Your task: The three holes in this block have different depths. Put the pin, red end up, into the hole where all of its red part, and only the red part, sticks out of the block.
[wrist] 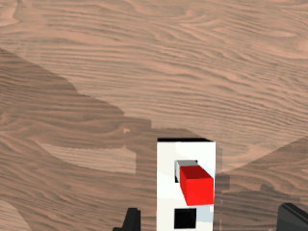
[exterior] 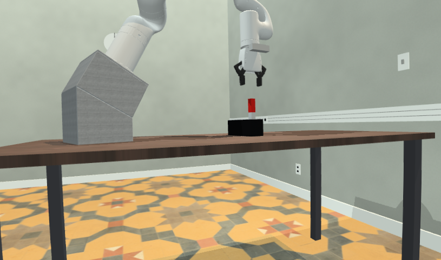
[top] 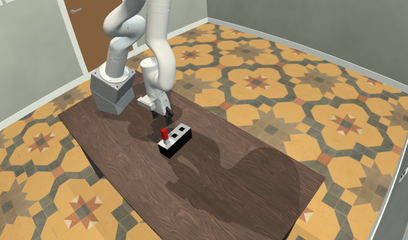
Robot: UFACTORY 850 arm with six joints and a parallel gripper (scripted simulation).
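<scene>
No readable writing anywhere. Pin upright in end hole of block, long axis vertical, red end up, grey strip showing below red. Gripper above pin, spread wide, holding nothing
</scene>
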